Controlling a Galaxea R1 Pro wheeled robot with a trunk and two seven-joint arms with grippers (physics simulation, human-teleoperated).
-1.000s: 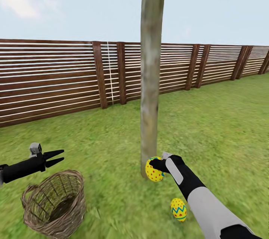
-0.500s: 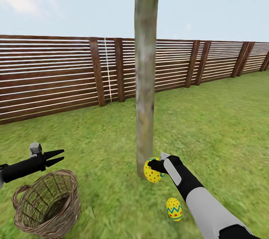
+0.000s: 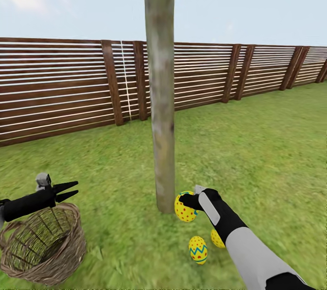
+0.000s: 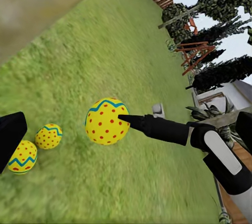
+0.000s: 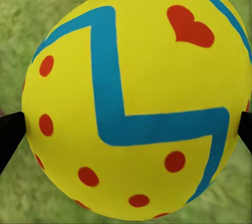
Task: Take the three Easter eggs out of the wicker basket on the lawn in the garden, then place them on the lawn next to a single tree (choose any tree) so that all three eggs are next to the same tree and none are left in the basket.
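Now, step: last egg (image 3: 185,207) held beside tree (image 3: 161,99); two eggs (image 3: 198,249) on lawn (image 3: 254,154)
Right gripper (image 3: 190,200): pinching egg
Left gripper (image 3: 68,191): fingers slightly parted, empty, above basket (image 3: 43,247)
Next: lower; release

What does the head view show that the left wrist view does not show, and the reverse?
Head view alone: the brown open-weave wicker basket and the left hand, open. Left wrist view alone: dark conical cypresses and a red-brown wooden frame. Both: the pale grey tree trunk, the green lawn, and the right hand gripping one yellow red-dotted Easter egg.
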